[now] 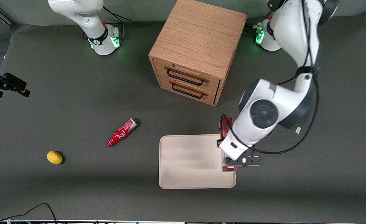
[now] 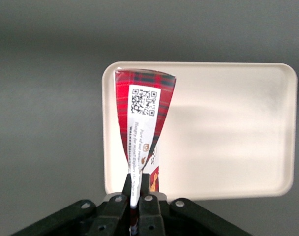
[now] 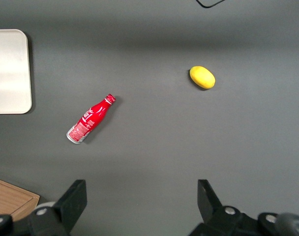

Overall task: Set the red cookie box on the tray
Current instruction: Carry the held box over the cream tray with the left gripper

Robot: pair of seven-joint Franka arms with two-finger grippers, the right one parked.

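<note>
My left gripper [image 1: 228, 161] is shut on the red cookie box [image 1: 225, 126], a slim dark-red tartan carton with a white label patch. It holds the box on its thin edge over the rim of the pale beige tray [image 1: 189, 161] that lies toward the working arm's end of the table. The wrist view shows the fingers [image 2: 146, 189] of the gripper [image 2: 138, 191] pinching the box [image 2: 142, 110] near its middle, with the tray [image 2: 228, 132] beneath it. I cannot tell whether the box touches the tray. The arm's wrist hides the box's middle in the front view.
A wooden two-drawer cabinet [image 1: 198, 53] stands farther from the front camera than the tray. A small red bottle [image 1: 121, 133] lies on its side toward the parked arm's end, and a yellow lemon [image 1: 54, 157] lies farther that way.
</note>
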